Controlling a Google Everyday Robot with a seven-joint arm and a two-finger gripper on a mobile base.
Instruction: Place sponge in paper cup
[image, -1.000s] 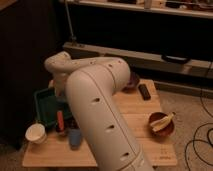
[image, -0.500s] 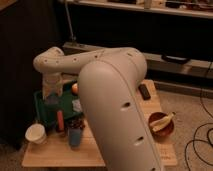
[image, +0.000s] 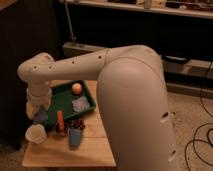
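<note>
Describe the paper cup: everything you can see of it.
The paper cup is short, round and white, with a wide open rim, and looks like thin paper. It stands upright near the front left corner of the wooden table, left of a blue cup and in front of the green tray. Only the table touches it. The pincer, shut on what looks like the light-blue sponge, hangs just above and behind it.

Only one cam here: it sits high and close behind the bulky white robot arm (image: 131, 85), looking down at the light wooden table (image: 95, 147). The gripper (image: 39, 113) is closed by the table's left edge.
</note>
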